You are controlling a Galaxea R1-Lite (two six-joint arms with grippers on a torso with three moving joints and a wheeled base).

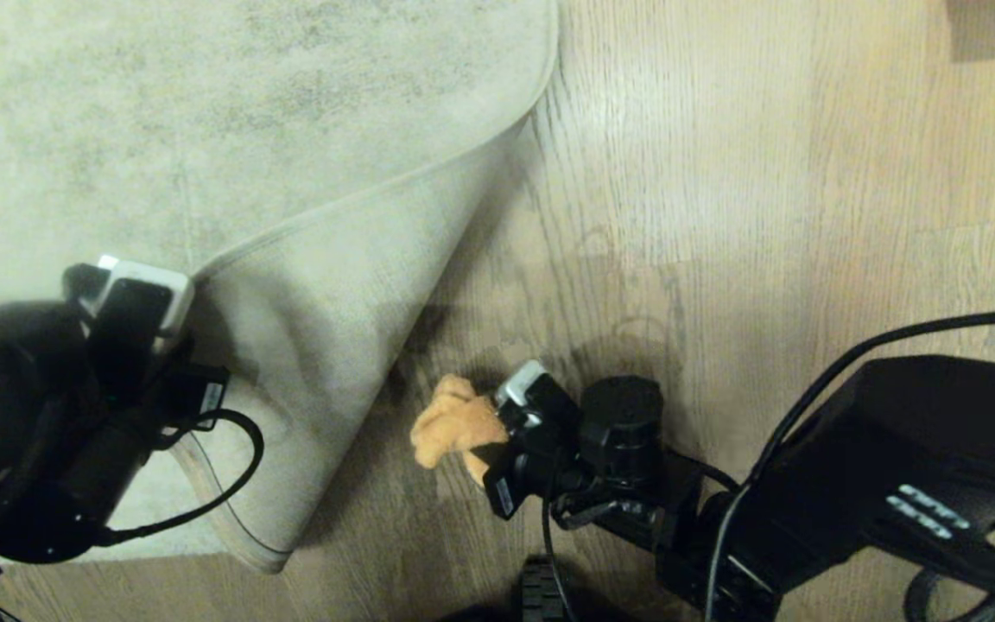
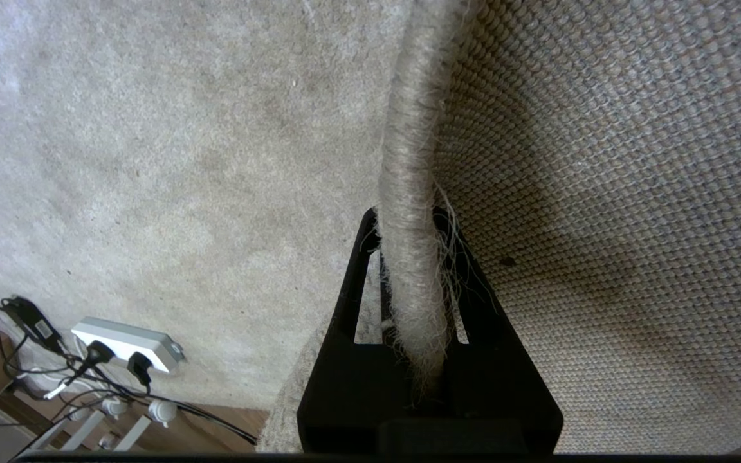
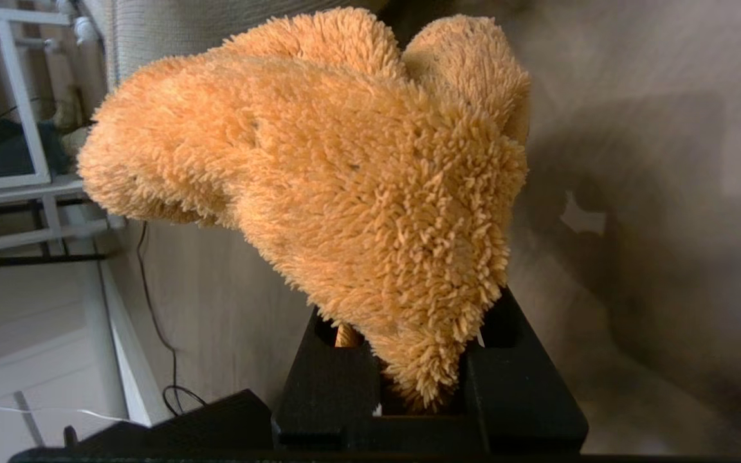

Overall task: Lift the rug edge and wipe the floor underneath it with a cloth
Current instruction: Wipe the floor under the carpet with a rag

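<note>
Cloth (image 3: 345,173) in right claw (image 3: 422,360), beside lifted rug edge (image 1: 351,207)

the head view looks steeply down from above on the floor (image 1: 808,173), with the rug (image 1: 204,104) from 9 to 12 o'clock. the left wrist view sits close against the rug edge (image 2: 409,193). the right wrist view sits close behind the cloth (image 3: 345,180), which the head view shares (image 1: 450,423).

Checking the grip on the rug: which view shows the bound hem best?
The left wrist view: the rug edge runs straight between the left gripper fingers, shut on it. The head view shows the edge folded back, but the grip is hidden. The right wrist view is filled by the cloth.
</note>
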